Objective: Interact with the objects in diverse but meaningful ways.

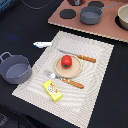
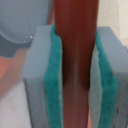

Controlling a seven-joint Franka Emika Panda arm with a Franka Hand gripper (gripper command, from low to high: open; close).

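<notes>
A red tomato (image 1: 66,61) sits on a round wooden plate (image 1: 58,71) on the striped placemat (image 1: 97,75). A yellow block with red marks (image 1: 52,90) lies at the mat's near edge. A brown-handled knife (image 1: 80,57) and a brown-handled fork (image 1: 67,80) flank the plate. One dark grey pot (image 1: 15,69) stands to the mat's left, another (image 1: 91,15) on the toy stove. The gripper does not show in the exterior view. In the wrist view my gripper (image 2: 76,75) has its teal pads (image 2: 52,80) pressed on both sides of a red-brown bar (image 2: 76,45).
A pinkish-brown toy stove board (image 1: 100,29) with black burners lies at the back right, with a second vessel (image 1: 123,19) at its right edge. A small white and blue item (image 1: 42,44) lies by the mat's far left corner. A grey-blue curved surface (image 2: 15,30) shows beside the gripper.
</notes>
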